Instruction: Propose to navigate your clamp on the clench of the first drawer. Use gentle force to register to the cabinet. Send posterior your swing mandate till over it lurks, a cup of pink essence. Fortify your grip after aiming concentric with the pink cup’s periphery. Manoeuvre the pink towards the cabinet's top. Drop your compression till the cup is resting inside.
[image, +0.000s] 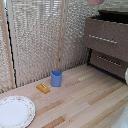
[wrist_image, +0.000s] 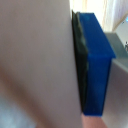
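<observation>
Top drawer (image: 106, 38) of the cabinet (image: 111, 49) looks pulled out w/ a dark gap above its front, silver handle (image: 103, 39) untouched now, so opening step seems done. A pink shape at the exterior view's top edge, over the cabinet, is prob the pink cup (image: 95, 2); arm itself is partly in frame at the right edge there. Wrist view: blue finger (wrist_image: 95, 60) pressed flat vs a pale pink wall filling most of the frame, so the clamp (wrist_image: 77, 65) reads as pinching the cup. Left, I judge: lower it & release into the drawer. Surface is a light wood plank table (image: 85, 100) w/ blue cup (image: 56, 78), small yellow block (image: 43, 88), patterned plate (image: 15, 111); pale slatted blinds behind.
</observation>
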